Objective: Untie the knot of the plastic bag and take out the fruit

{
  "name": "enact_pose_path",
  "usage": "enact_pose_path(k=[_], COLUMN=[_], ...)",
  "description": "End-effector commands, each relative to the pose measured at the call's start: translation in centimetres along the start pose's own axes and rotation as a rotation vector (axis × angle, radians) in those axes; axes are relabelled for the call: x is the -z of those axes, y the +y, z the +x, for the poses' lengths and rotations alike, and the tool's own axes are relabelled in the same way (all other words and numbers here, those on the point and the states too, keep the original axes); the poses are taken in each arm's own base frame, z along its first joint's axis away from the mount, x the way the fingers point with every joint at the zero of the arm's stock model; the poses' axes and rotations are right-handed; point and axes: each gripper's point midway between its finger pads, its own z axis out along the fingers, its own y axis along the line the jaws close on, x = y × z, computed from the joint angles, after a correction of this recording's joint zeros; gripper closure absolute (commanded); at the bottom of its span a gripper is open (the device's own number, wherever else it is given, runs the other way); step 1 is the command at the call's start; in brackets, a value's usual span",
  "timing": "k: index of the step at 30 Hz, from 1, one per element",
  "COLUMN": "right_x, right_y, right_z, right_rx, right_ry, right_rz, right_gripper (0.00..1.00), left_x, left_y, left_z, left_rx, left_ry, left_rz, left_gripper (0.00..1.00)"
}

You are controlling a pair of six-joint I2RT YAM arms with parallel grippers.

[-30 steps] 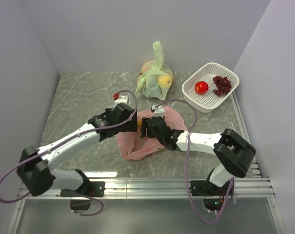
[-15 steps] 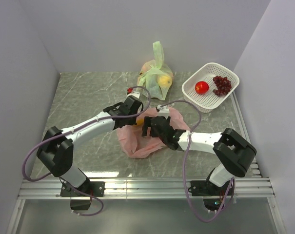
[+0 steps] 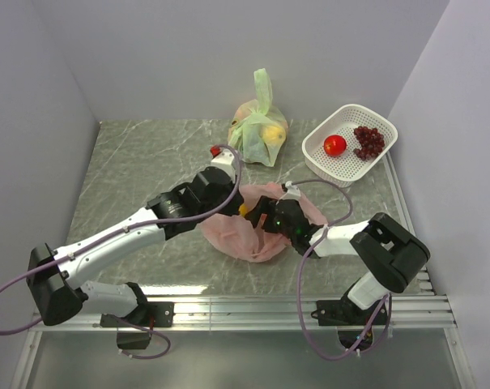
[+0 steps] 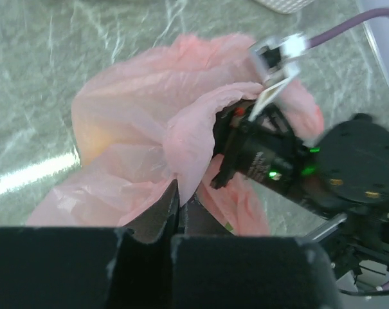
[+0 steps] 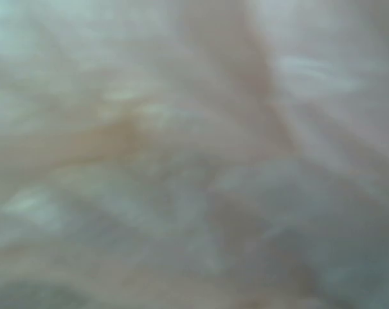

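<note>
Pushed deeper since half a second ago, the right gripper (image 3: 266,217) now sits buried in the thin, crinkly, translucent pink plastic bag (image 3: 249,239), which has bunched up and slid to the right with it. The left arm's elbow has swung back toward the near edge of the grey marbled table (image 3: 131,170).

At the bag's far-left edge, the left gripper (image 4: 177,196) has its two black fingers pressed together on a fold of the pink plastic. Across that fold the plastic drapes over the front of the right gripper; the right wrist view shows only blurred pink film, but the claw stands open. A small orange-yellow fruit (image 3: 243,210) shows at the bag's upper-left side, between the two grippers.

Beyond the bag stands a light green translucent bag (image 3: 259,130) with a tall tied top. To the far right of the pink bag, a white perforated basket (image 3: 319,136) holds a small glossy red round fruit (image 3: 334,145) and a bunch of dark red grapes (image 3: 368,141).
</note>
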Motion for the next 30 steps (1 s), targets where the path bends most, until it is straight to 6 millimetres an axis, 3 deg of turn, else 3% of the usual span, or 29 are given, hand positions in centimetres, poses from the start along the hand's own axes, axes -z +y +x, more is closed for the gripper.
enact_pose_path(k=[1,11,16,19,27,30], right_x=[0.3,0.4,0.5,0.6,0.1,-0.2], right_y=[2.1,2.1,4.1,5.4,6.9,7.2], right_z=[-1.3,-1.3,-1.0,-1.3,-2.0,-2.4], right_rx=[-0.018,0.06,0.122,0.121,0.097,0.098], right_ry=[-0.04,-0.032,-0.021,-0.033,-0.054,-0.061], right_rz=[-0.095,-0.07,-0.098,-0.127,-0.148,-0.145], right_gripper=[0.09,0.08,0.08,0.09,0.09,0.09], left_x=[-1.2,-1.5,-2.0,-2.2,-2.1,-2.1], left_y=[2.4,7.2,8.9,9.8,10.8,12.1], left_z=[4.5,10.4,12.1,11.9,9.1,9.3], left_rx=[0.056,0.123,0.181,0.227,0.333,0.387], left_ry=[0.101,0.148,0.145,0.104,-0.016,-0.033], left_rz=[-0.075,-0.224,-0.283,-0.313,-0.311,-0.339], left_gripper=[1.0,1.0,1.0,0.99,0.99,0.99])
